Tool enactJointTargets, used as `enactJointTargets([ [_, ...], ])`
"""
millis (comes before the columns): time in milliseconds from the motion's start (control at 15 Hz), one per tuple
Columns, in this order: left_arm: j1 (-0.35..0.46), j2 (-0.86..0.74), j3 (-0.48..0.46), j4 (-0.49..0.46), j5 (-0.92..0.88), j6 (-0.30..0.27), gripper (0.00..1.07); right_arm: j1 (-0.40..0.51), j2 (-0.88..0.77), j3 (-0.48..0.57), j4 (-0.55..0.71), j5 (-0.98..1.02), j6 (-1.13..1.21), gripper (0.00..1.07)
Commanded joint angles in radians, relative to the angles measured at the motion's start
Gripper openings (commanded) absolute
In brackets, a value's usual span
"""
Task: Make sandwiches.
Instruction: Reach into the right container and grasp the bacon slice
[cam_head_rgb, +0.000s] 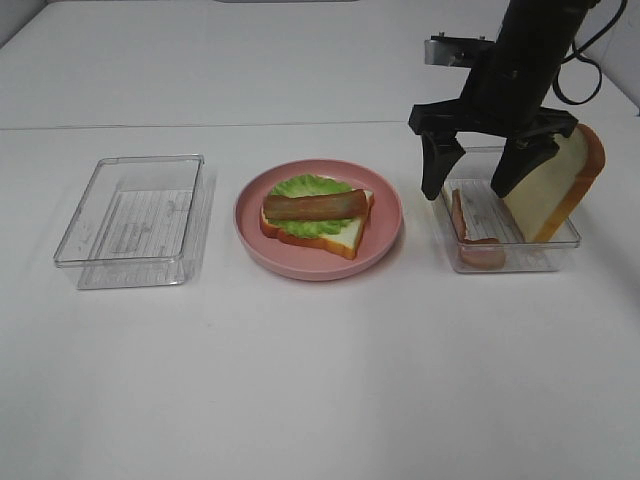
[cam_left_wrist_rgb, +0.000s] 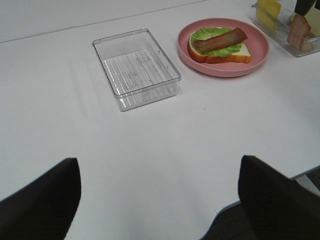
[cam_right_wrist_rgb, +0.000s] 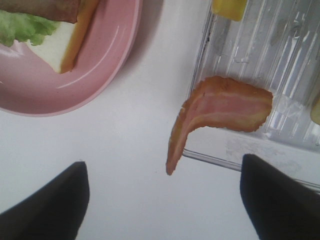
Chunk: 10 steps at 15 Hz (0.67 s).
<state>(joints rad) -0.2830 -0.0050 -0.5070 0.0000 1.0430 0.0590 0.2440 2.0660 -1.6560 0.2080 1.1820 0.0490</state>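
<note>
An open sandwich (cam_head_rgb: 315, 215) lies on the round pink plate (cam_head_rgb: 300, 270): one bread slice, green lettuce (cam_head_rgb: 300, 186) and a bacon strip (cam_head_rgb: 315, 205) on top. It also shows in the left wrist view (cam_left_wrist_rgb: 220, 45). My right gripper (cam_head_rgb: 466, 188) is open and empty above the right clear tray (cam_head_rgb: 510, 258). That tray holds a second bacon strip (cam_right_wrist_rgb: 220, 107) draped over its edge, a bread slice (cam_head_rgb: 560, 185) leaning upright, and yellow cheese (cam_right_wrist_rgb: 227, 7). My left gripper (cam_left_wrist_rgb: 160, 210) is open and empty, well short of the plate.
An empty clear tray (cam_head_rgb: 135, 220) stands left of the plate and also shows in the left wrist view (cam_left_wrist_rgb: 135, 67). The white table's front edge (cam_left_wrist_rgb: 260, 192) shows near the left gripper's fingers.
</note>
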Motion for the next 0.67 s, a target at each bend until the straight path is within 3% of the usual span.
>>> enactJointTargets([
  [67, -0.003, -0.022, 0.004, -0.017, -0.017, -0.006, 0.80, 0.000, 0.027, -0.006, 0.001, -0.008, 0.006, 0.72],
  [333, -0.003, -0.022, 0.004, -0.017, -0.017, -0.006, 0.80, -0.001, 0.048, -0.006, -0.001, -0.041, 0.006, 0.64],
  [667, -0.003, -0.022, 0.004, -0.017, -0.017, -0.006, 0.80, -0.002, 0.052, -0.006, -0.020, -0.056, 0.006, 0.63],
])
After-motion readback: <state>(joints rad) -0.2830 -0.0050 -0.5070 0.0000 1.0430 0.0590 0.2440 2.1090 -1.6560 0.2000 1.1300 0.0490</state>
